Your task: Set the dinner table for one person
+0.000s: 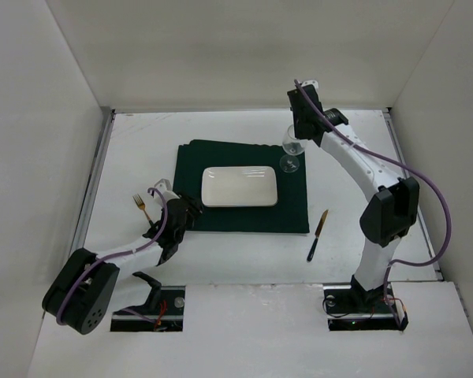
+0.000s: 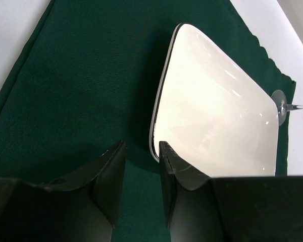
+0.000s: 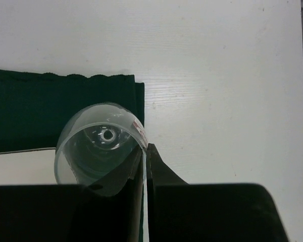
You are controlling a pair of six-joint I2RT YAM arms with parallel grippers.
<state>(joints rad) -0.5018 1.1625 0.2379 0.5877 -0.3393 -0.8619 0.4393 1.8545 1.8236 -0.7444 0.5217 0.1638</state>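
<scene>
We found right gripper clamped on wine glass rim, over far-right corner of placemat on dinner table. Left gripper parted, empty, near plate. We advised: seat foot flat, glass upright, then release gently.

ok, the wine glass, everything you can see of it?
Wine glass: clear, empty, with bowl, thin stem and round foot. Upright at the far right corner of the green mat, beside the plate. The right gripper is shut on its rim, one finger inside the bowl, one outside. Whether the foot rests on the mat is unclear.
</scene>
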